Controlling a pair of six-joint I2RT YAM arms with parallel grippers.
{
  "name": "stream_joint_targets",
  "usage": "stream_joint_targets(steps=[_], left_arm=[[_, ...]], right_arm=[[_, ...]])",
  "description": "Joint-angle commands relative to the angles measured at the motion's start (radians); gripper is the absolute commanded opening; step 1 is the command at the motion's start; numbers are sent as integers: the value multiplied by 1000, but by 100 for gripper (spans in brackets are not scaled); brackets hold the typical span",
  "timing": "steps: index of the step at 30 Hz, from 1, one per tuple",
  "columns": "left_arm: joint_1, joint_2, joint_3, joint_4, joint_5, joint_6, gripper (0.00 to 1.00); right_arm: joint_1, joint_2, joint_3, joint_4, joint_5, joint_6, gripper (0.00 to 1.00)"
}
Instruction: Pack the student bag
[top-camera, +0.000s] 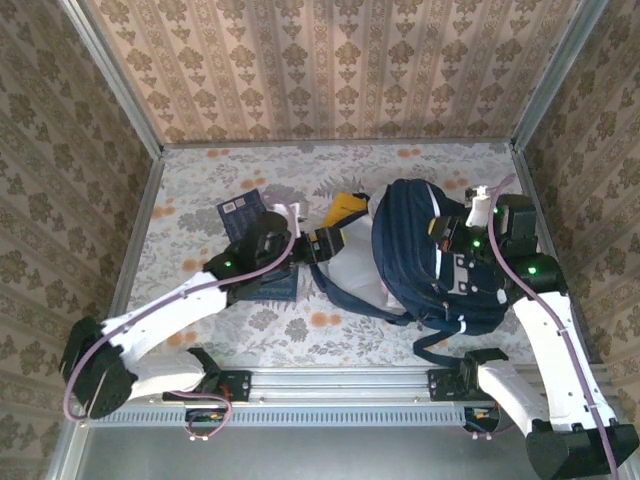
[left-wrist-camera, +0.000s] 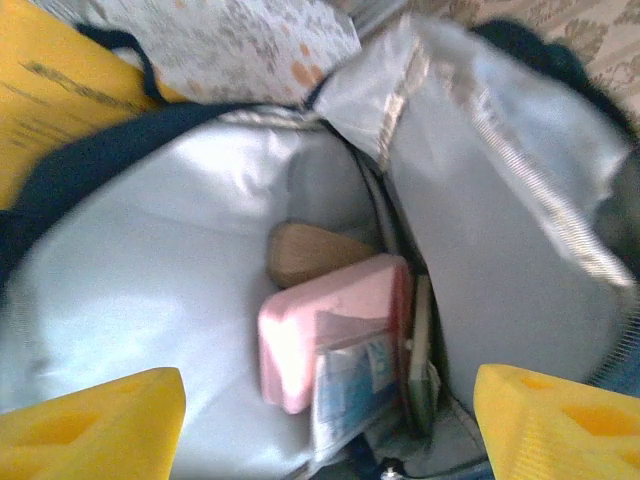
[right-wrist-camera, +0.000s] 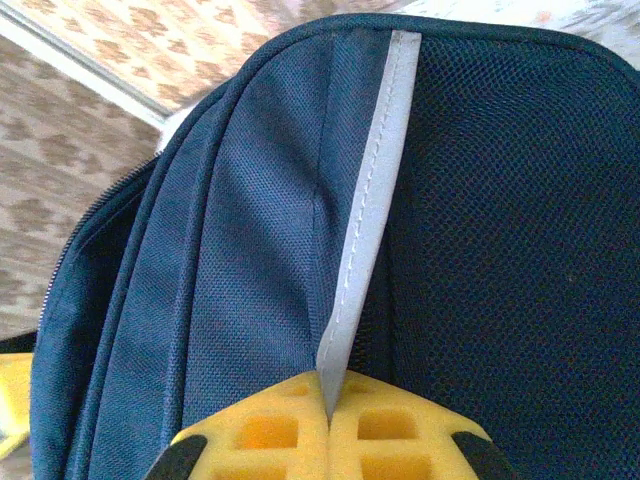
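The student bag (top-camera: 425, 255) lay on the right half of the desk (top-camera: 300, 335), in the middle right of the top view. It was dark blue, and its open mouth faced the left of the picture.

In the right wrist view the student bag (right-wrist-camera: 230, 220) took up most of the picture. A white stripe (right-wrist-camera: 375, 170) ran down its blue cloth. The right gripper (right-wrist-camera: 328, 415) had its two yellow fingers pressed together on the bottom end of that stripe. From above, the right gripper (top-camera: 462, 240) sat on top of the bag.

In the left wrist view the pale grey inside of the student bag (left-wrist-camera: 150, 300) showed. A pink box (left-wrist-camera: 330, 315) lay in it. A brown wooden thing (left-wrist-camera: 305, 250) lay just behind the box. A clear packet with blue print (left-wrist-camera: 350, 390) leaned on the front of the box. The left gripper (left-wrist-camera: 325, 405) had its yellow fingers wide apart, with nothing between them. From above, the left gripper (top-camera: 328, 243) was at the bag's mouth.

A yellow thing (top-camera: 348, 207) lay just above the bag's mouth. A dark blue booklet (top-camera: 242, 215) lay on the desk further to the left.
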Motion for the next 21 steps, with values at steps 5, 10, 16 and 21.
stream_joint_targets(steps=[5, 10, 16, 21], left_arm=[[71, -104, -49, -170, -65, 75, 77], [85, -115, -66, -175, -54, 74, 77], [105, -105, -38, -224, -52, 102, 78], [140, -78, -8, -265, -40, 153, 78]], right_arm=[[70, -27, 57, -97, 314, -163, 0], [120, 23, 27, -90, 291, -152, 0], [181, 83, -12, -92, 405, -118, 30], [253, 79, 22, -78, 521, -133, 40]])
